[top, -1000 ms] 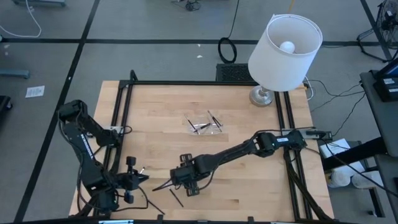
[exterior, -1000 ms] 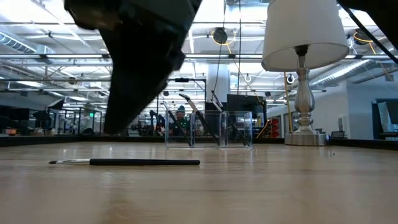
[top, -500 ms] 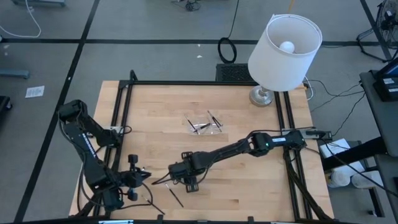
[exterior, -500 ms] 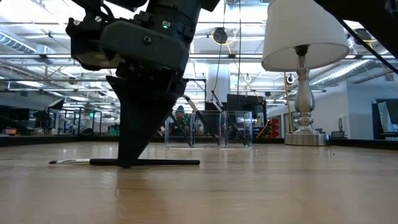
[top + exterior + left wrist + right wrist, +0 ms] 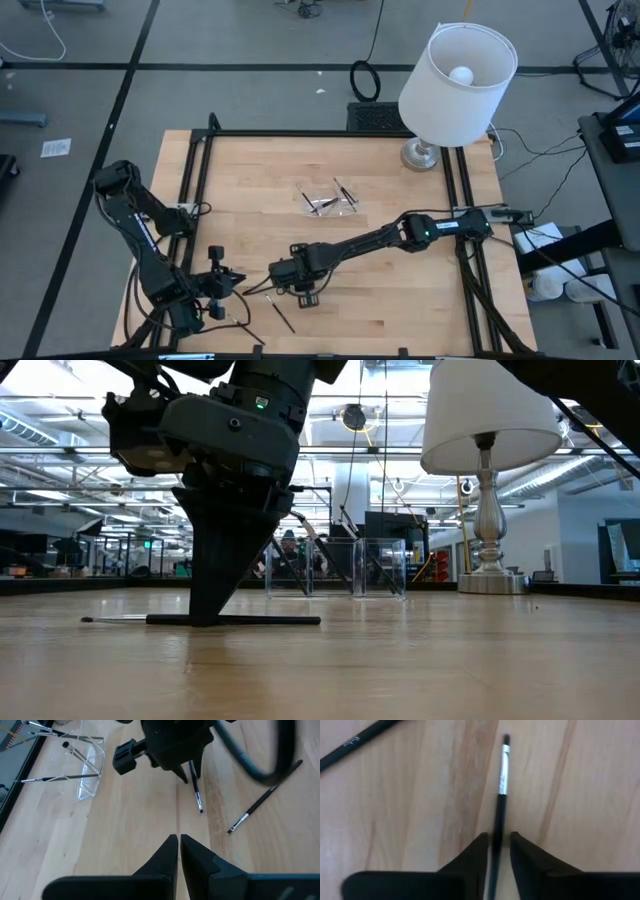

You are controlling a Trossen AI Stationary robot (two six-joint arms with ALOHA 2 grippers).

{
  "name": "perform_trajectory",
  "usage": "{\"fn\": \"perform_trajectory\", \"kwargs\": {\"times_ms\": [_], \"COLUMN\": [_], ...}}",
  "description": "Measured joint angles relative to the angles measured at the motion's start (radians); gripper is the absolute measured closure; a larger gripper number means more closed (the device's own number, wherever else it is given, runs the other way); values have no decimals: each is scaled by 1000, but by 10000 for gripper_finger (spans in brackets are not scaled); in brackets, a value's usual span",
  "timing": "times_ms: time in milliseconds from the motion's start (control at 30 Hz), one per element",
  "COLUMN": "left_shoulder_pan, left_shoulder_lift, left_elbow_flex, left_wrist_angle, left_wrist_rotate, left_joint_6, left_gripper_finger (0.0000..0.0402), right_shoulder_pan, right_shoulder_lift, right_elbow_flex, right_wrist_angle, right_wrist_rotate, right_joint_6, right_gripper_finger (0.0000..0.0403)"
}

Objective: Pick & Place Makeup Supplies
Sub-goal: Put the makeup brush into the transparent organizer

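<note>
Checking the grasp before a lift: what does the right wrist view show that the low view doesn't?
Only the right wrist view shows the brush lying between the right gripper fingertips, silvery ferrule pointing away, plus a second stick. Only the low view shows the clear tray, the lamp and the table contact. Both show that gripper straddling the flat-lying brush.
</note>
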Motion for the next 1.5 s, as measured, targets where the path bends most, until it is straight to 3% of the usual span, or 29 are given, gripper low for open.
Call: {"fn": "perform_trajectory", "kwargs": {"times_ms": [200, 700, 1267, 1500], "left_shoulder_pan": [4, 3, 2, 2], "left_shoulder_lift": [0, 0, 1, 0], "left_elbow_flex": [0, 0, 0, 0], "left_wrist_angle": [1, 0, 5, 4], "left_wrist_rotate": [0, 0, 1, 1], "left_joint_6": [-4, -27, -30, -31], "left_gripper_finger": [371, 371, 371, 371], "right_shoulder_pan": [-4, -40, -13, -3], "right_shoulder_lift": [-1, -12, -167, -176], "right_elbow_flex": [-25, -66, -76, -75], "right_wrist_angle": [37, 114, 125, 120], "right_wrist_rotate": [11, -47, 111, 108], "right_joint_6": [1, 33, 54, 57], "right_gripper_finger": [394, 399, 400, 399]}}
